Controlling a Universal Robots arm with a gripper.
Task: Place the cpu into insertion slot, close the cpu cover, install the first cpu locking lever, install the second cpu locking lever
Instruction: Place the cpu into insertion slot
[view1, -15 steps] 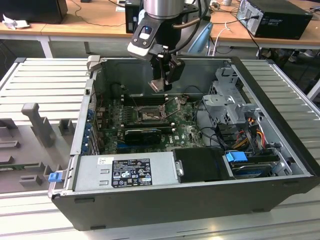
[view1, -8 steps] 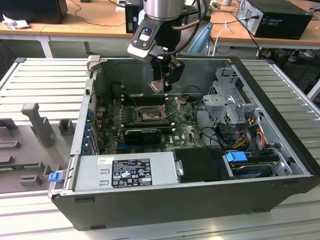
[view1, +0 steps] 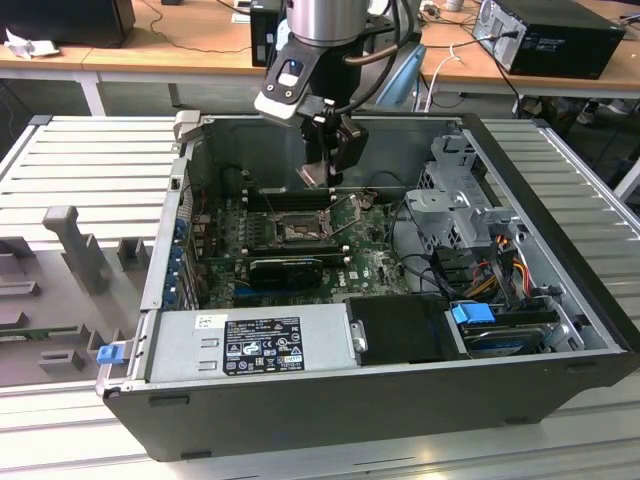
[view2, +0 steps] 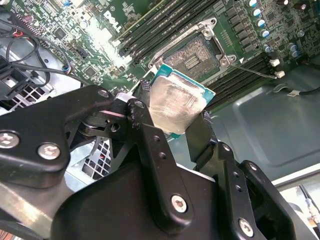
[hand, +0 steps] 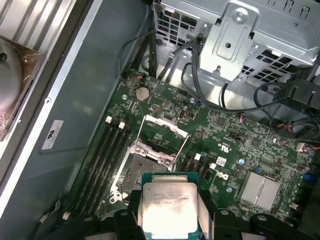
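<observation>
Tool: in the exterior view the tool hangs from the arm in the upper middle of the frame, over the open computer case. Its black fingers are spread wide and clamp the cpu by two opposite edges.
Cpu: the cpu sits between the fingertips with its pale metal top facing the cameras in both wrist views. It is clear in the first wrist view, with the tool pinching it from both sides. It is held in the air, apart from the board.
Insertion slot: the insertion slot lies on the green circuit board, just below the tool in the exterior view. In the second wrist view its grey contact field is uncovered, beyond the held chip.
Cpu cover: in the first wrist view the cpu cover stands swung up off the slot, hinged at the slot's far edge.
Locking lever: a thin locking lever sticks out free beside the slot.
Memory slots: long black memory slots run alongside the socket.
Surroundings: a grey power supply fills the case's lower front, a metal drive cage sits toward the exterior view's right, and the case rests on a ribbed metal counter.
</observation>
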